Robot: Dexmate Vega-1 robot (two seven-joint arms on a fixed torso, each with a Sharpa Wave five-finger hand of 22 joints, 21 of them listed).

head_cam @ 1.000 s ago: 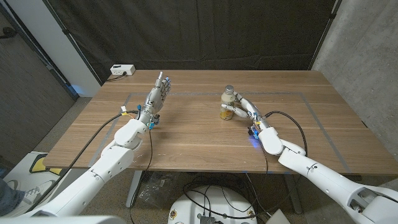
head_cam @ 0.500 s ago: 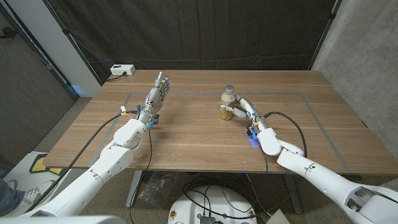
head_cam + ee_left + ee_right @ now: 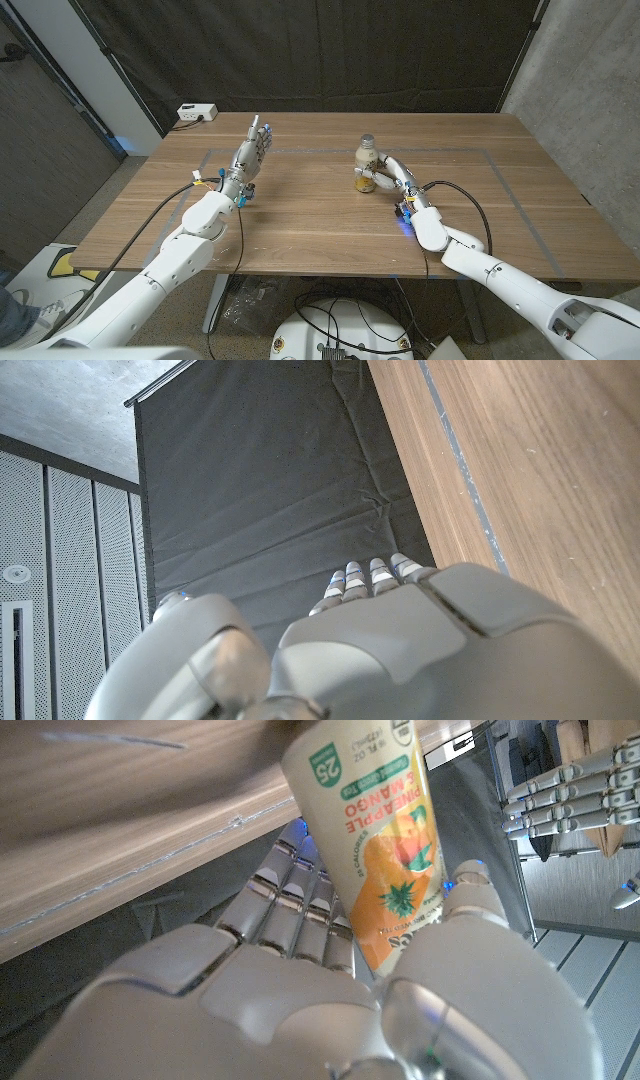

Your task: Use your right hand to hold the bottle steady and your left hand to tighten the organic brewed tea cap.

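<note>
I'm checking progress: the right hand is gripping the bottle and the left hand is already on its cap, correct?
Not quite. The right hand does grip the bottle, but the left hand is not on the cap. The head view shows it raised with fingers apart over the table's left side, well away from the bottle and holding nothing.

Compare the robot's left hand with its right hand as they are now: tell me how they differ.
The right hand is wrapped around the tea bottle, fingers and thumb against its label; the left hand holds nothing. The left hand's fingers are straight and raised above the table; the right hand's are curled. The right hand sits at the bottle, while the left hand is well off to its side, far from the cap. Both are the same grey jointed build.
</note>
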